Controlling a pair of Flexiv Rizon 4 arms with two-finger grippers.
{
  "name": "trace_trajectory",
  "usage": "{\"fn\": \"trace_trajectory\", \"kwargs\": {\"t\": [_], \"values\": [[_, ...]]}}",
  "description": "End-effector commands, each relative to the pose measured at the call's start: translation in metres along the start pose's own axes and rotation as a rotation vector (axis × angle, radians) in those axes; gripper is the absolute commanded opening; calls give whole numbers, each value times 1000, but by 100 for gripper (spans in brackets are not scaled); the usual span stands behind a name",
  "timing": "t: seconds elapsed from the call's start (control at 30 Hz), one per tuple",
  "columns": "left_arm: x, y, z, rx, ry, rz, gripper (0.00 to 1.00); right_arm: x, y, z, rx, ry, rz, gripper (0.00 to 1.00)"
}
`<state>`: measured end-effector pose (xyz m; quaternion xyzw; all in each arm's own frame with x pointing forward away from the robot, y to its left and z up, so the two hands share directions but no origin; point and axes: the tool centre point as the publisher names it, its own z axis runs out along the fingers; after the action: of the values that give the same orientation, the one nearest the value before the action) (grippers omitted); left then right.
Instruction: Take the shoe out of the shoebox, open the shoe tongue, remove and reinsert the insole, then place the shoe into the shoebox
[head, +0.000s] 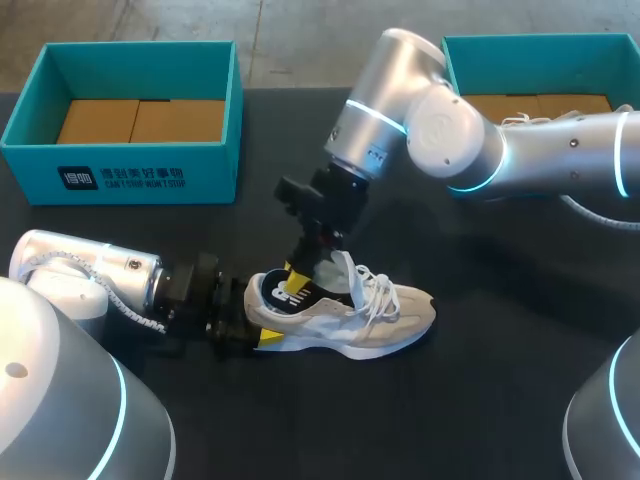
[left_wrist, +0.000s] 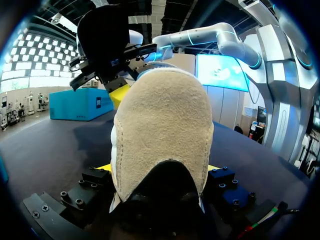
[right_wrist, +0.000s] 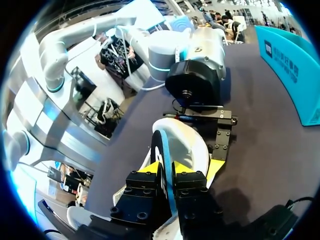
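Dark tabletop (head: 480, 400) fills my view, and one shoe (head: 370, 315) stands on it on its sole, toe toward my right. My left gripper (left_wrist: 157, 170) is clamped on the heel, a yellow tip at each side. Over the shoe's opening hangs my right gripper (right_wrist: 167, 172), its fingers pinching the one dark insole (head: 292, 292), which stands up out of the shoe. Farther back I count two open teal boxes, the left shoebox (head: 120, 165) and the right shoebox (head: 540, 42), both well apart from the shoe.
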<state>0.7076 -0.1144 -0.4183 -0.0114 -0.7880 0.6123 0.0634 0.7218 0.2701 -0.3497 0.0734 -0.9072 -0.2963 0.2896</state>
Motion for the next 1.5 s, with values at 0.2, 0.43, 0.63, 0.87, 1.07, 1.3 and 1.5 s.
{"fn": "trace_trajectory", "kwargs": {"t": [0.2,0.43,0.63,0.87,1.07,1.3,1.5], "values": [[1,3,0,-1,-1,0,0,0,8,1,24,7,-3,13],[1,3,0,-1,-1,0,0,0,7,0,27,9,2,9],[1,3,0,-1,-1,0,0,2,8,-3,34,2,7,0],[1,3,0,-1,-1,0,0,10,14,-13,46,-40,-3,0],[1,3,0,-1,-1,0,0,15,19,-22,60,-76,-11,0],[1,3,0,-1,-1,0,0,15,25,-35,58,-179,-74,0],[1,3,0,-1,-1,0,0,15,34,-50,27,-298,-168,0]]}}
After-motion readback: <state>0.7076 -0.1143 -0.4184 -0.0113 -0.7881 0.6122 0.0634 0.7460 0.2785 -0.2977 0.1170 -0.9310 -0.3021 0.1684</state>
